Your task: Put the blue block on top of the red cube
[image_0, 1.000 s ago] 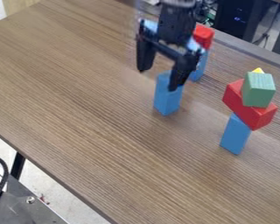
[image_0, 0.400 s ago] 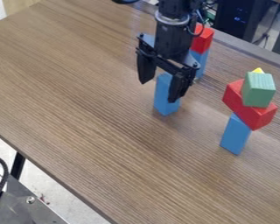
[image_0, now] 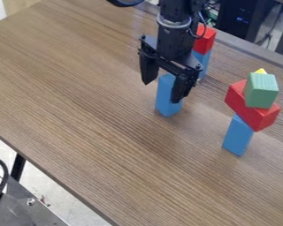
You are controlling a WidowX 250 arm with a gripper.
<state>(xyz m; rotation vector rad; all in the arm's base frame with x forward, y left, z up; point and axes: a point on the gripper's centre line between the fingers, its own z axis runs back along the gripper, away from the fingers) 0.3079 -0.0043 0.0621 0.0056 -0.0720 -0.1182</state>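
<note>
Hangs with the gripper (image_0: 162,92) over the table (image_0: 79,101), fingers spread apart near the top of the upright blue block (image_0: 166,97). Has the red cube (image_0: 205,40) behind, on a second blue block (image_0: 203,62); at right, a green block (image_0: 261,91) on a red block (image_0: 258,118).

On my wood-grain tabletop (image_0: 90,119), toward the view's right edge, a blue pillar (image_0: 237,137) stands under a long red brick (image_0: 255,117); a green cube (image_0: 260,90) sits on the brick, a yellow tip (image_0: 261,70) showing behind. At lower left, I see a curved black cable (image_0: 5,174).
</note>
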